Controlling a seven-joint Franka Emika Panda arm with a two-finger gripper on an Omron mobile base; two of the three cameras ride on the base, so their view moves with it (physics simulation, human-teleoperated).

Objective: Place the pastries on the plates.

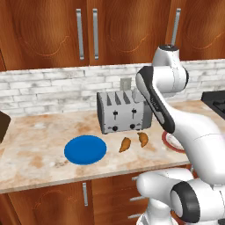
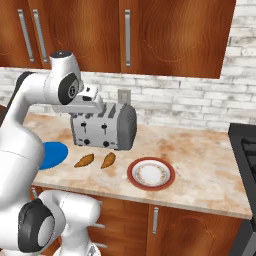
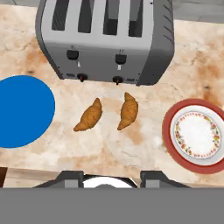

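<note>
Two pastries (image 3: 89, 115) (image 3: 128, 110) lie side by side on the counter (image 3: 109, 148) below the spread, empty pincer (image 3: 113, 177), between both plates (image 3: 24, 109) (image 3: 196, 134); descending off-centre could nudge both or strike the toaster (image 3: 105, 41) beyond.

Marbled beige tabletop (image 1: 39, 145) runs below a whitewashed brick backsplash (image 1: 52, 88). Wooden cabinets (image 1: 52, 30) with metal handles hang above; a stove (image 2: 247, 150) adjoins at right.

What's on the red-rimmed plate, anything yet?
Empty. The red-rimmed plate shows only its patterned face; both croissants lie on the counter in front of the toaster.
</note>
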